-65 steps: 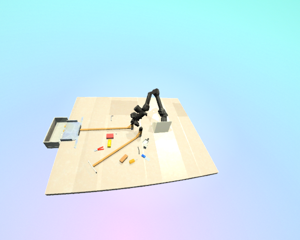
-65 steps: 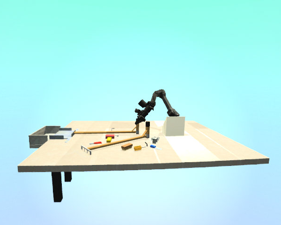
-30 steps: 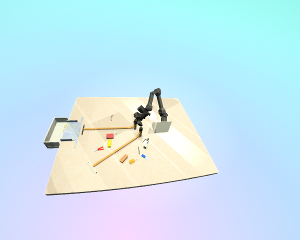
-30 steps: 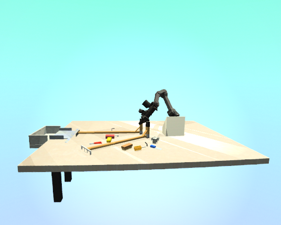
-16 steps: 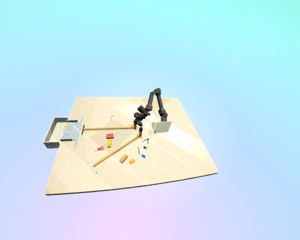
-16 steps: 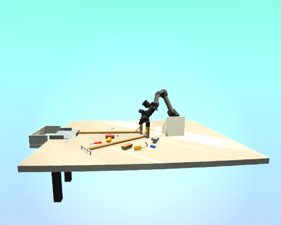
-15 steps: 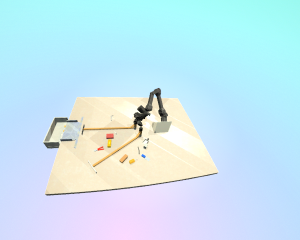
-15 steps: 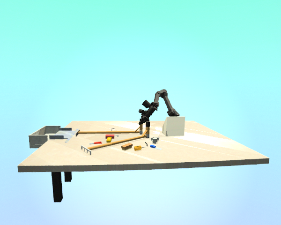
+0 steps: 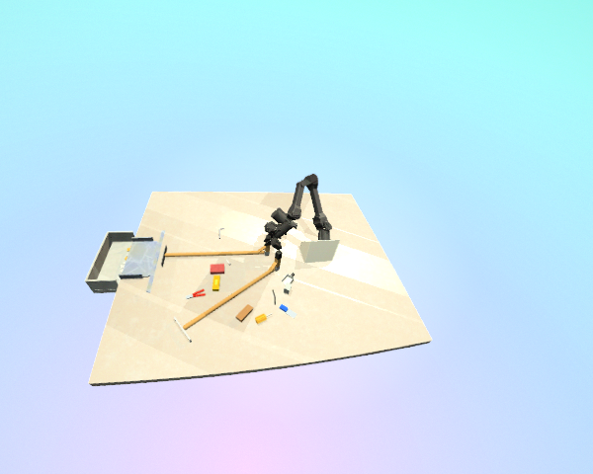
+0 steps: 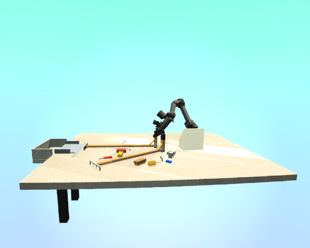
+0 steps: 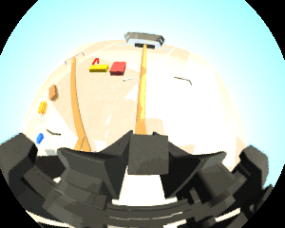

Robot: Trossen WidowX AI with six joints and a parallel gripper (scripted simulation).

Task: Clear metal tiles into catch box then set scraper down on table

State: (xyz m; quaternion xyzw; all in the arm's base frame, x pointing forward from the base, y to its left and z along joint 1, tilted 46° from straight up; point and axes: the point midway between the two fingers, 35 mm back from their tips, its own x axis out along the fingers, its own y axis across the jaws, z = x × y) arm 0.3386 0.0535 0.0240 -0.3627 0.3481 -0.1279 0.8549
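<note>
Keeping the blade level, we should lower the long scraper (image 9: 214, 253) (image 10: 120, 145) (image 11: 142, 90), gripped in our tool (image 9: 267, 248) (image 10: 155, 134) (image 11: 148, 154), gently beside the steel bench plate (image 9: 139, 259) (image 10: 71, 147) at the tabletop's (image 9: 337, 306) (image 10: 203, 170) (image 11: 204, 109) far edge before releasing squarely.

Here's the plate (image 9: 142, 259) (image 10: 69, 147), smooth, bluish metal with a soft sheen; the box (image 9: 102, 286) (image 10: 42, 155) (image 11: 144, 36) looks matt, greyish; wood-like handles (image 9: 214, 253) (image 10: 120, 145) (image 11: 142, 90), smooth; the pedestal (image 9: 319, 251) (image 10: 192, 139), plain matt!
</note>
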